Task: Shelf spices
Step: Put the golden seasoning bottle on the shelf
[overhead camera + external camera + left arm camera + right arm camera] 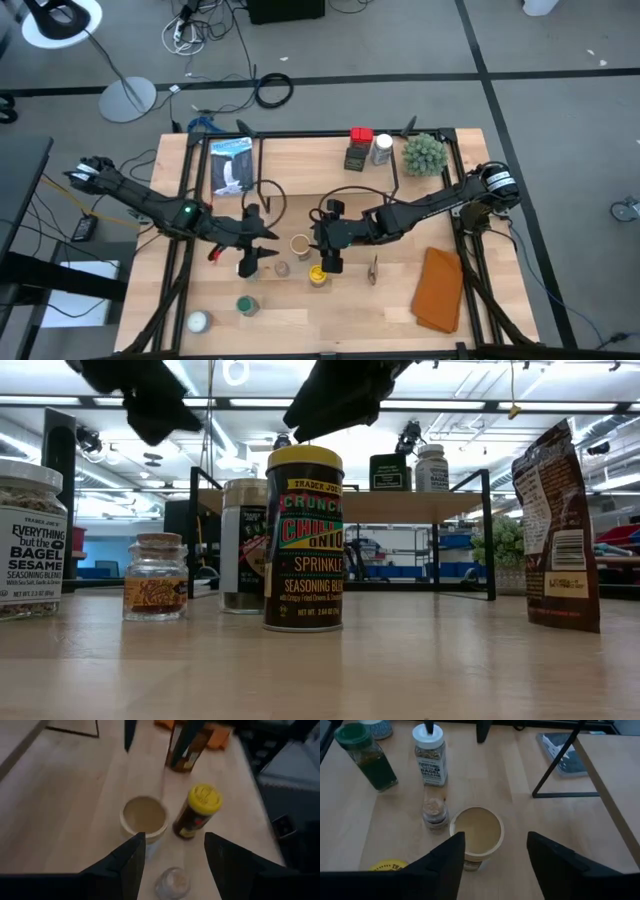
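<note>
Spice jars are the job, and the one in hand is a round jar with a tan lid (476,831) standing on the pale wooden tabletop (545,840). The right gripper (495,855) hangs just above it, its dark fingers spread to either side of the lid and holding nothing. Just beside that jar stand a tall dark jar with a yellow lid (197,810) and a small glass jar with a cork-coloured top (435,812); farther out are a white-capped bagel seasoning jar (429,755) and a green-lidded jar of dark herbs (367,757).

The left gripper (175,852) hovers near the same cluster from the other side, fingers apart and empty.

To do this step well, I judge the right gripper should come straight down with the lid centred between the fingers, closing below the lid's rim so the yellow-lidded neighbour is not knocked.

The low shelf with a pale plank and thin black legs (300,155) stands at the table's far side and already carries a red-topped tin (361,135), a dark box (357,157) and a white jar (382,150). A fuzzy green plant (424,153) and an orange-brown cloth (440,290) sit to the right. Beyond lie grey floor, cables and a bright workshop.
</note>
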Tool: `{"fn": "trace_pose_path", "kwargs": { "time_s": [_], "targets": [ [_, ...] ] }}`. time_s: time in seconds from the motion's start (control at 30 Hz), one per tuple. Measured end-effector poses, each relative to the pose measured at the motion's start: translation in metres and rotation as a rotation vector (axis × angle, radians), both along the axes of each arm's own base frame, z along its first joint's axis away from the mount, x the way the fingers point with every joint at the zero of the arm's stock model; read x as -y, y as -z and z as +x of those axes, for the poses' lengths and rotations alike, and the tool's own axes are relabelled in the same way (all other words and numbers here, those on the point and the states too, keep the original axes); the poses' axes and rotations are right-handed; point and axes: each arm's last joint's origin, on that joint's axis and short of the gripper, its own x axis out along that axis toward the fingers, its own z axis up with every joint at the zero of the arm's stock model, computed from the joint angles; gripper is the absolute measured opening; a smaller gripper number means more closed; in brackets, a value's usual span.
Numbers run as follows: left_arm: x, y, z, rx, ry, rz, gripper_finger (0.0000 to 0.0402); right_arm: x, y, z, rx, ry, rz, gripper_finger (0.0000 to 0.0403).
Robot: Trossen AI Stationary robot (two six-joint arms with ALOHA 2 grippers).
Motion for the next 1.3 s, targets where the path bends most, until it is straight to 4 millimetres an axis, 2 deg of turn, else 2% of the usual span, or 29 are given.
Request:
{"fn": "trace_pose_path", "kwargs": {
  "time_s": [0.23, 0.37, 0.57, 0.83, 1.3],
  "targets": [
    [0.005, 0.009, 0.014, 0.012, 0.033, 0.072, 0.0209, 0.000, 0.004, -0.001, -0.045, -0.057, -0.061, 0.0270],
    [0.007, 0.014, 0.019, 0.005, 0.032, 0.075, 0.0209, 0.002, 0.005, -0.001, -0.066, -0.112, -0.035, 0.0283],
    [0.009, 0.022, 0.024, -0.026, 0.026, 0.085, 0.0209, 0.008, 0.006, 0.002, -0.068, -0.123, -0.031, 0.0279],
    [0.011, 0.030, 0.029, -0.057, 0.010, 0.081, 0.0209, 0.017, 0.029, 0.015, -0.109, -0.139, -0.009, 0.0267],
    [0.010, 0.028, 0.030, -0.025, -0.046, 0.078, 0.0210, 0.018, 0.031, 0.021, -0.072, -0.132, 0.000, 0.0260]
  ]
}}
